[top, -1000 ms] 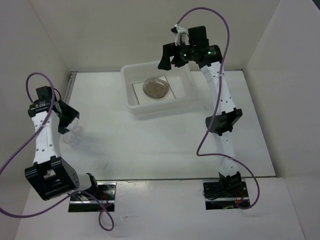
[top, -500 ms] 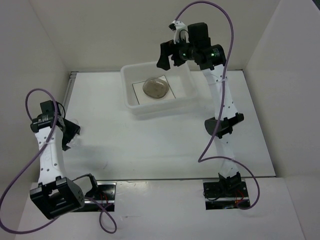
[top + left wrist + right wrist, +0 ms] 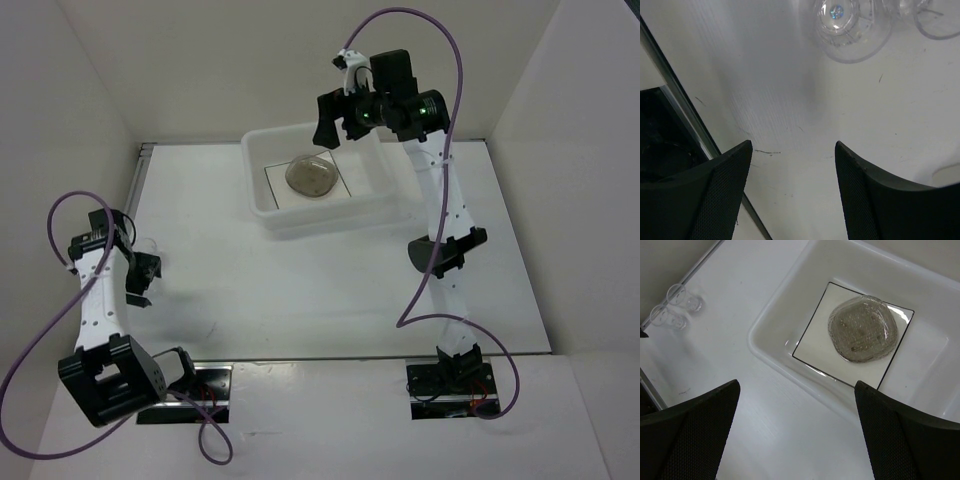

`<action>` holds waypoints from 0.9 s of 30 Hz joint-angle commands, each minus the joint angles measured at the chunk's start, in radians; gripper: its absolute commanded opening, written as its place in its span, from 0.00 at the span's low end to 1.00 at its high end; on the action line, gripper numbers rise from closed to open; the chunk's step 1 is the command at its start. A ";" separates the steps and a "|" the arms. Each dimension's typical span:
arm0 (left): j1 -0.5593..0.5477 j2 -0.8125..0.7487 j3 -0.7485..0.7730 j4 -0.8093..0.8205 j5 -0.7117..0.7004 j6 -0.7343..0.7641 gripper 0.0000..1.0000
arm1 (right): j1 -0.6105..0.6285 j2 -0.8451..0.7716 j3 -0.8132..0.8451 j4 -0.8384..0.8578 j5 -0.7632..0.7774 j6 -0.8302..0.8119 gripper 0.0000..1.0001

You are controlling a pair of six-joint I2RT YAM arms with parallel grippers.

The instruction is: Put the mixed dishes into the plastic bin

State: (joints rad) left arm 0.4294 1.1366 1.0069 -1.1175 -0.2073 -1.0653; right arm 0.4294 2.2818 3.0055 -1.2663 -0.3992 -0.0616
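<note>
The plastic bin (image 3: 262, 205) stands at the table's back centre, also in the right wrist view (image 3: 765, 347). In it lies the square white plate (image 3: 815, 347) with a grey speckled dish (image 3: 862, 327) on top; both show from above (image 3: 311, 175). My right gripper (image 3: 330, 118) (image 3: 796, 390) is open and empty, high over the bin. Two clear cups (image 3: 687, 299) (image 3: 666, 317) stand at the table's left side. My left gripper (image 3: 142, 282) (image 3: 792, 150) is open and empty, low over the table just short of one clear cup (image 3: 850, 22); a second (image 3: 940, 20) is beside it.
A dark metal rail (image 3: 685, 120) runs along the table's left edge, close to my left fingers. White walls (image 3: 80, 90) enclose the table at the left, back and right. The arm bases (image 3: 445, 380) sit at the near edge.
My left arm has drawn back toward the near-left, its gripper now lower and closer to the table edge. My right gripper shifted slightly left above the bin. The dishes in the bin have not moved.
</note>
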 commanded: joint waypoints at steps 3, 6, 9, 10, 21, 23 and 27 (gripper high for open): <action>0.029 0.008 0.044 -0.002 -0.095 -0.131 0.74 | 0.006 -0.085 0.017 -0.025 0.022 -0.014 1.00; 0.041 0.018 0.036 -0.015 -0.098 -0.168 0.74 | 0.006 -0.085 0.016 -0.035 0.033 -0.014 1.00; 0.052 0.018 0.000 0.027 -0.076 -0.196 0.74 | 0.006 -0.085 0.006 -0.035 0.033 -0.014 1.00; 0.052 0.018 -0.020 0.038 -0.066 -0.209 0.74 | 0.006 -0.096 -0.003 -0.035 0.033 -0.014 1.00; 0.094 0.110 -0.061 0.105 -0.057 -0.248 0.74 | 0.006 -0.105 -0.031 -0.035 0.051 -0.014 1.00; 0.103 0.135 -0.051 0.105 -0.066 -0.248 0.74 | 0.006 -0.105 -0.031 -0.035 0.051 -0.014 1.00; 0.112 0.173 -0.028 0.105 -0.086 -0.248 0.74 | 0.006 -0.114 -0.049 -0.035 0.060 -0.014 1.00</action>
State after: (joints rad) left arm 0.5274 1.2900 0.9398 -1.0168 -0.2626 -1.2907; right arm 0.4294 2.2440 2.9677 -1.2881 -0.3534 -0.0689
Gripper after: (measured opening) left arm 0.743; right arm 0.999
